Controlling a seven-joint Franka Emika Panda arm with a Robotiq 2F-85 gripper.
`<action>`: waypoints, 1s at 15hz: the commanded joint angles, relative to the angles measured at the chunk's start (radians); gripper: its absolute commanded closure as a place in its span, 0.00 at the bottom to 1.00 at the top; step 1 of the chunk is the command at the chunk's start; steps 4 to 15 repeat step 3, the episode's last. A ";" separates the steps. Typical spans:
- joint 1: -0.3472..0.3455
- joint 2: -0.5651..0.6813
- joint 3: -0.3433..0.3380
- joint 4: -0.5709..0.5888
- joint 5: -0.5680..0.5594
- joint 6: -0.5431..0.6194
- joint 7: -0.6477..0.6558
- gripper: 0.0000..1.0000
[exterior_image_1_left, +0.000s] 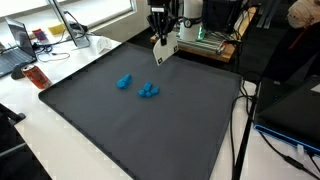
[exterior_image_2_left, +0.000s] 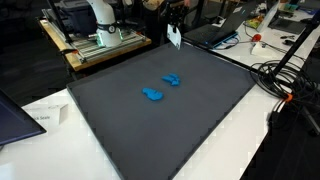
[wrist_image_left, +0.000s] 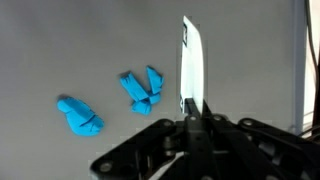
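Observation:
My gripper (exterior_image_1_left: 159, 55) hangs above the far edge of a dark grey mat (exterior_image_1_left: 100, 130), and shows in the other exterior view too (exterior_image_2_left: 174, 36). It is shut on a flat white card (wrist_image_left: 190, 65) that stands on edge between the fingers (wrist_image_left: 192, 105). Two blue crumpled objects lie on the mat: one (exterior_image_1_left: 124, 82) and another (exterior_image_1_left: 148, 91). In the wrist view they lie left of the card, one (wrist_image_left: 79, 115) further left and one (wrist_image_left: 142, 90) closer. The gripper is well apart from both.
The mat lies on a white table (exterior_image_2_left: 230, 130). Behind it stands a wooden bench with equipment (exterior_image_1_left: 205, 45). A laptop (exterior_image_1_left: 15, 50) and a red item (exterior_image_1_left: 37, 76) sit at one side. Black cables and a stand (exterior_image_2_left: 290, 70) lie beside the table.

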 joint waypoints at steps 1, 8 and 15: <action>-0.005 -0.010 0.008 -0.006 0.001 -0.002 -0.007 0.96; -0.007 -0.016 0.007 -0.013 0.001 -0.002 -0.015 0.96; -0.007 -0.016 0.007 -0.013 0.001 -0.002 -0.015 0.96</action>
